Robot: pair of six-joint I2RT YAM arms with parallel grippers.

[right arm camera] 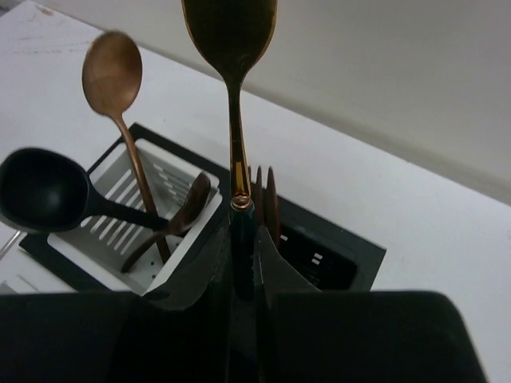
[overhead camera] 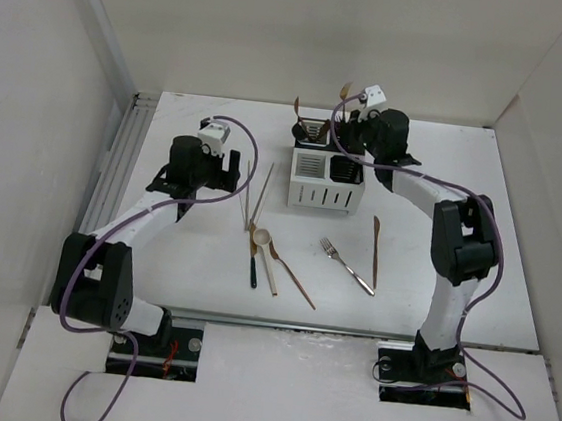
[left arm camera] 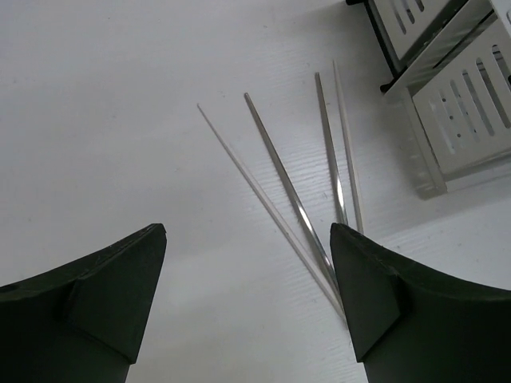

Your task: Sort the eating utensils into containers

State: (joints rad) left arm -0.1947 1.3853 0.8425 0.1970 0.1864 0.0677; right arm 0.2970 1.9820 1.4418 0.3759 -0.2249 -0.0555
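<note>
top external view first: the white table [overhead camera: 155,258] carries the four-compartment caddy [overhead camera: 326,180] near its far edge. my right gripper [right arm camera: 242,231] sits over a black compartment at the back of the caddy. its fingers are clamped on the handle of a copper spoon [right arm camera: 231,32], which stands upright with its bowl on top. in the white compartment beside it lean a second copper spoon [right arm camera: 112,76] and a black spoon [right arm camera: 40,191]. my left gripper [left arm camera: 247,239] hangs low over the table just left of the caddy, jaws spread wide and holding nothing. the chopsticks [left arm camera: 289,183] lie fanned on the table ahead of it, their near ends by its right finger. loose in front of the caddy are a white-bowled spoon [overhead camera: 261,237], a fork [overhead camera: 348,265] and a copper knife [overhead camera: 375,251].
</note>
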